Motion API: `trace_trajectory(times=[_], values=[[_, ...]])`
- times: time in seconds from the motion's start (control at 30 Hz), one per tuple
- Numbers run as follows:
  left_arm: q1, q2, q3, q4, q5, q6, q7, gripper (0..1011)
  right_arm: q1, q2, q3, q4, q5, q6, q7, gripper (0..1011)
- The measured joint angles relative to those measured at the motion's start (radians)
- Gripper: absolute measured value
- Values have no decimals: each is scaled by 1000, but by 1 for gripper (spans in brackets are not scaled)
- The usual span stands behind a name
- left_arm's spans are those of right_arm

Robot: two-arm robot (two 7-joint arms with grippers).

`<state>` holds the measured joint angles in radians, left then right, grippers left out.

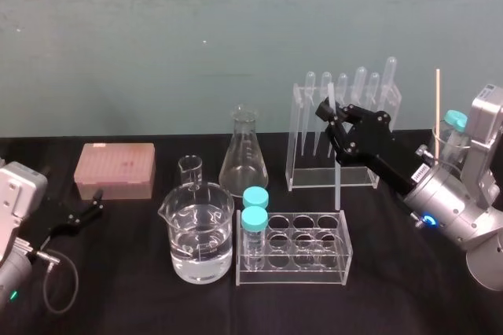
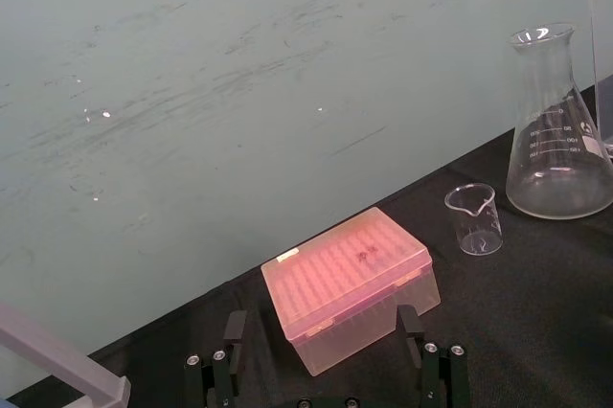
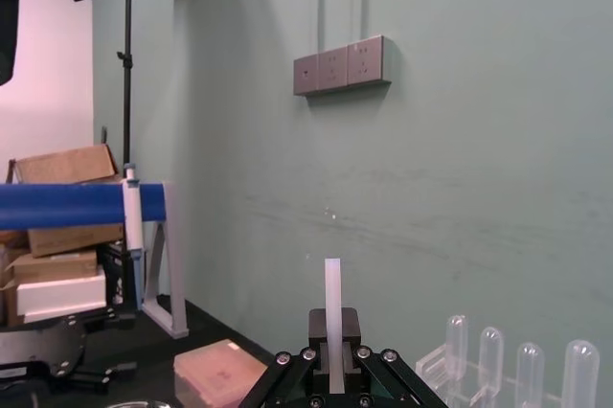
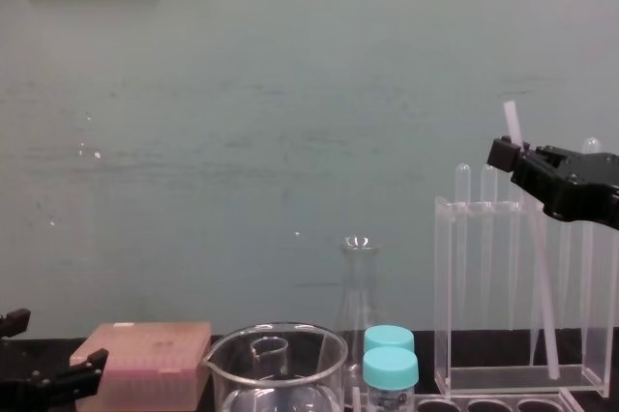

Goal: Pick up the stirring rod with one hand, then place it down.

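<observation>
Head view: the right end effector [image 1: 333, 124] pinches the rod [image 1: 338, 189] near its top, upright in front of the rack [image 1: 310, 183]. The left end effector [image 1: 81, 215] sits idle at the tabletop's [image 1: 118, 288] left.

Left wrist view: its fingers are spread, empty.

Right wrist view: the rod stands between pressed-together fingers.

Chest view: the rod leans slightly, and I cannot tell whether its lower end touches down.

The pickup looks done; setting the rod down and letting go remain.

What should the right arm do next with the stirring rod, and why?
Probably lower it, still nearly upright, toward the right end of the clear tube rack. The right gripper has its jaws shut on the stirring rod, held nearly upright by the pipette stand, so the pickup looks done. The left gripper idles open at far left.
</observation>
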<state>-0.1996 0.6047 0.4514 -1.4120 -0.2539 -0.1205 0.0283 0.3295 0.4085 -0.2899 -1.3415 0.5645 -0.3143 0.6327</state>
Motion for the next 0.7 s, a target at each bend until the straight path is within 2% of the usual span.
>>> trace_trajectory(times=[0.4,0.7], values=[[0,0,0,0,0,0,0,1000,15,-2,-21,19,8,16,46,70],[0,0,0,0,0,0,0,1000,45,-11,-50,70,6,19,75,70]])
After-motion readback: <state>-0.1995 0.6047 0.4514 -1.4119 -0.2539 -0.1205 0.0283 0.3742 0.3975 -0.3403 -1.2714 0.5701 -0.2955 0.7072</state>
